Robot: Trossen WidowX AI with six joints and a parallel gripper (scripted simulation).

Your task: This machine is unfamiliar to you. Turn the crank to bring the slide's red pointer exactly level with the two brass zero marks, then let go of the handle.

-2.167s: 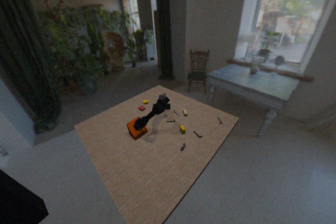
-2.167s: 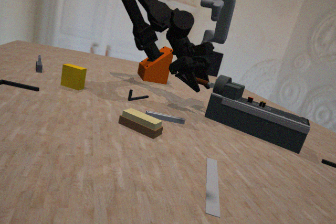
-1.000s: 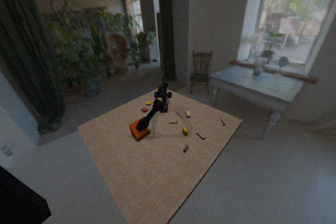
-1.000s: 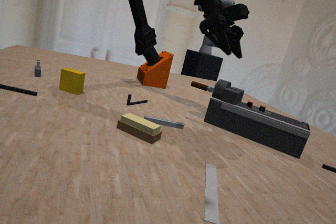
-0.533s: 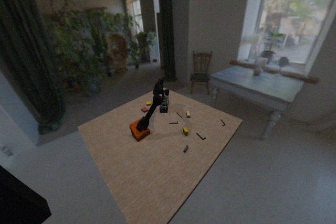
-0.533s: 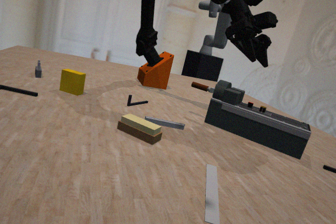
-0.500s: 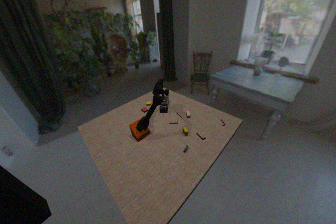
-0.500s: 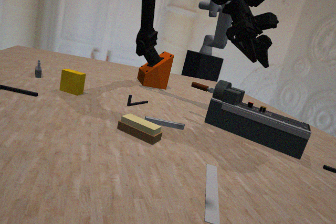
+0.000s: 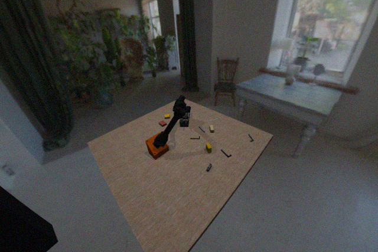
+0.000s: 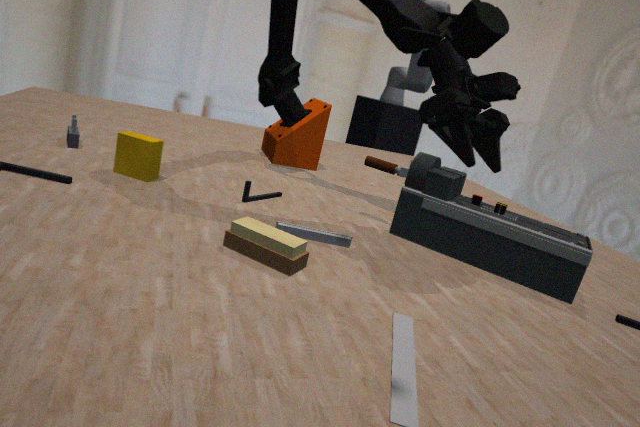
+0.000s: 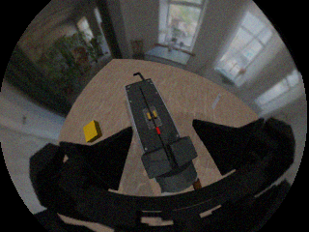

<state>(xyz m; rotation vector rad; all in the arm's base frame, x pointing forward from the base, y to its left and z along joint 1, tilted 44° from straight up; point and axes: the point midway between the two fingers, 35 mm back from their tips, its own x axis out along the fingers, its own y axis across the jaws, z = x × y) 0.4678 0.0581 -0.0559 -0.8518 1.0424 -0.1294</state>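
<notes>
"Where do you have the machine (image 9: 183,124) (image 10: 480,246) (image 11: 141,99)?"

"In the exterior view, it's on your table (image 9: 168,188) (image 10: 180,360) (image 11: 185,92), right of the arm's base (image 9: 155,151) (image 10: 310,148) and nearer you. Your tool (image 9: 184,119) (image 10: 483,166) (image 11: 162,126) hangs above it."

"And on its top?"

"In your wrist view, the pointer (image 10: 477,199) (image 11: 158,130) sits between the zero marks (image 10: 500,207) (image 11: 152,115) and the crank housing (image 10: 434,176) (image 11: 171,161). From outside, you see the handle (image 10: 381,164) (image 11: 197,184) left of that housing."

"What's before it?"

"A strip (image 9: 214,119) (image 10: 404,370) (image 11: 216,101), apart from it."
</notes>
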